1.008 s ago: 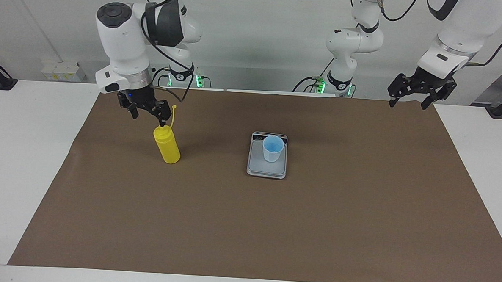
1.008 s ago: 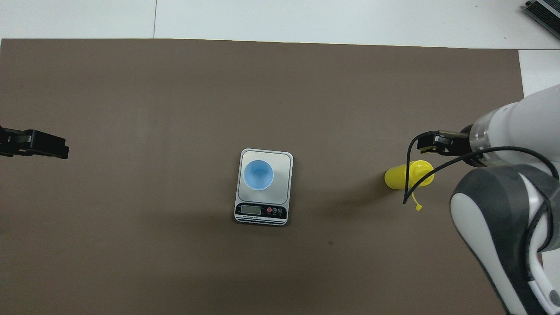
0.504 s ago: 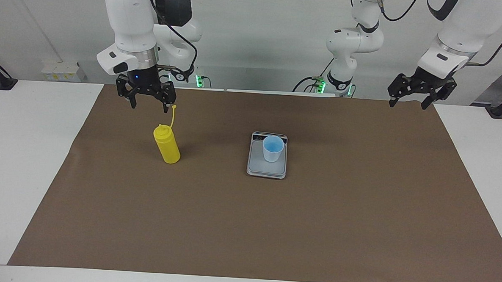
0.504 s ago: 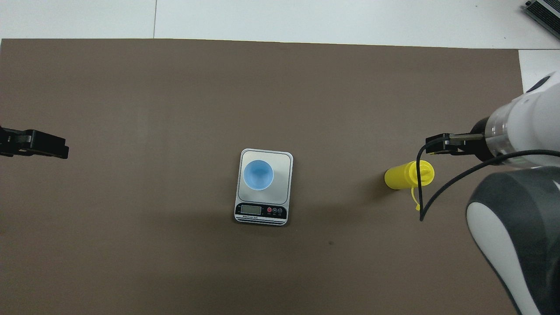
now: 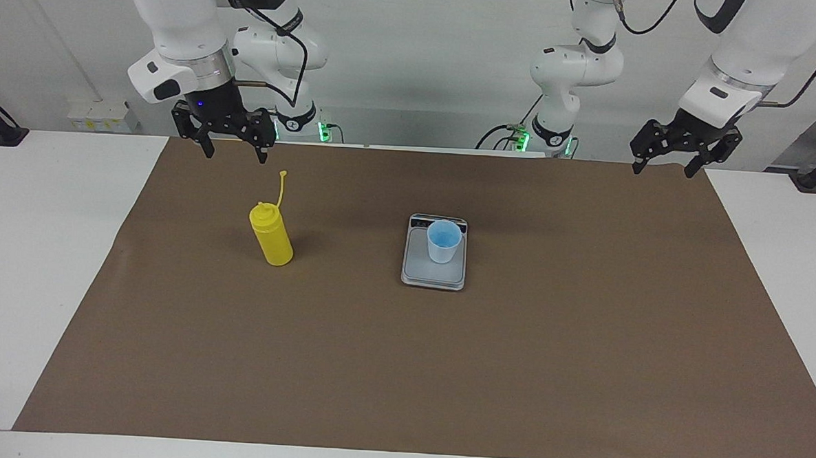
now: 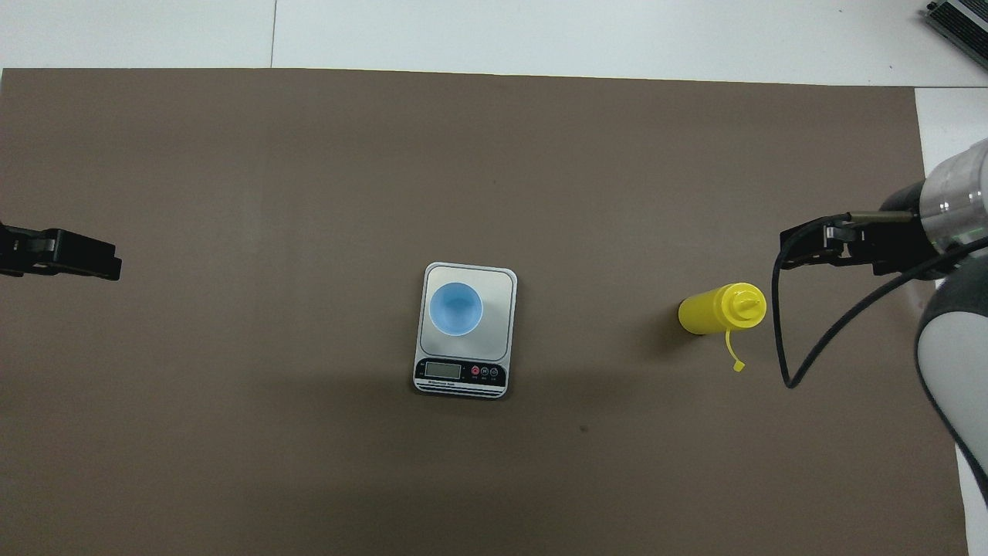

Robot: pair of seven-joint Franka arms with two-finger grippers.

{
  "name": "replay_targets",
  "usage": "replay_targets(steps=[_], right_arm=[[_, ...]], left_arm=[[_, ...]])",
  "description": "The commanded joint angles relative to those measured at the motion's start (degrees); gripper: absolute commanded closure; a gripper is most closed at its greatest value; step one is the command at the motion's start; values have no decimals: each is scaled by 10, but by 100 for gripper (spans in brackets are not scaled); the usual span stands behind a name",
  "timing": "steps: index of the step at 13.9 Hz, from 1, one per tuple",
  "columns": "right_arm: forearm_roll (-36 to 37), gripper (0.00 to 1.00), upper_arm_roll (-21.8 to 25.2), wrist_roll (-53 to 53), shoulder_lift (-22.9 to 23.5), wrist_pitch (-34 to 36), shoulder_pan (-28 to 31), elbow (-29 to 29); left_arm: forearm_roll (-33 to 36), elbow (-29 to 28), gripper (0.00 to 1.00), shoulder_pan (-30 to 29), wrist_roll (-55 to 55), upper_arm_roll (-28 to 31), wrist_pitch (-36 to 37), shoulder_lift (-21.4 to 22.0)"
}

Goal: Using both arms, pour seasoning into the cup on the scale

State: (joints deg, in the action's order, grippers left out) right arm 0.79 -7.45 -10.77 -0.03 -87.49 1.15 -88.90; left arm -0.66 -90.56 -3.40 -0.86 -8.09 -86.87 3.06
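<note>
Right pincer [image 5: 233,151] hangs in the air with its two fingers spread wide and pointing down, gripping nothing. It is over the brown mat [image 5: 582,347] about midway between the edge closest to the robots and the far edge, at the right arm's end of the surface [image 5: 42,240]. The right arm [image 5: 182,33] drops almost straight down to it from above, its white wrist section upright and a black cable looping off the wrist. In the overhead view the same pincer [image 6: 810,251] shows side-on, clear of the seasoning bottle with a gap of bare mat between them.

The seasoning bottle [image 5: 271,235] stands upright on the mat, toward the right arm's end, untouched. Its cone nozzle is uncovered and its thin cap strap [image 5: 281,189] sticks up from the neck. The right pincer is above it and set off a little toward the right arm's end of the mat, not over its top.

The scale [image 5: 434,271] lies flat near the middle of the mat, with its dark display strip on the edge nearer the robots. The cup [image 5: 443,241] stands upright on the scale's plate, near its middle, mouth open upward.

The left pincer [image 5: 672,161] waits raised over the middle of the mat's side at the left arm's end, its fingers also spread wide and gripping nothing. The left arm [image 5: 732,71] slants down to it from above, wrist pointing straight down at the mat. Both pincers are well apart from the scale and the cup.
</note>
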Motion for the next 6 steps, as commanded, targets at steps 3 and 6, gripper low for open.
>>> replay_targets(steps=[3, 6], right_arm=[[-12, 0, -2, 17, -3, 27, 11, 0], [-18, 0, -2, 16, -8, 26, 11, -7]], left_arm=[[11, -5, 0, -4, -2, -2, 6, 6], [11, -5, 0, -4, -2, -2, 6, 6]])
